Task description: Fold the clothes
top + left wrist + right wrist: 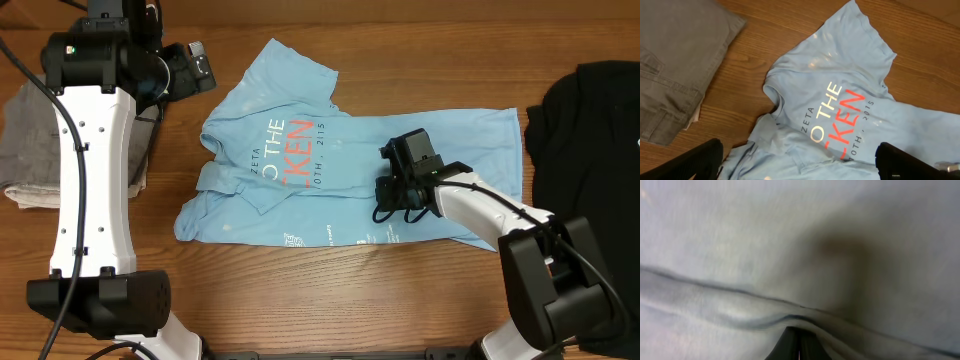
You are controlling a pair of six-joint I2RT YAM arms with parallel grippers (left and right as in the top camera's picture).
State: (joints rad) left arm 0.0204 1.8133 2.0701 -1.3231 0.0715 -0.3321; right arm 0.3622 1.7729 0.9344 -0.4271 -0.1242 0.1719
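A light blue T-shirt [300,160] with dark blue and orange-red lettering lies partly folded in the middle of the wooden table, one sleeve spread flat toward the back left. My right gripper [390,198] rests low on the shirt's right half. In the right wrist view its fingers [799,345] are pressed together, with a ridge of the pale fabric [740,255] gathered over their tips. My left gripper [190,68] hangs above the table's back left, beside the shirt's collar end. It stands wide open [800,170] over the shirt [840,100], holding nothing.
A folded grey garment [30,140] lies at the left edge, also seen at the left in the left wrist view [675,75]. A black garment [590,130] is heaped at the right edge. Bare wood [330,300] runs along the front.
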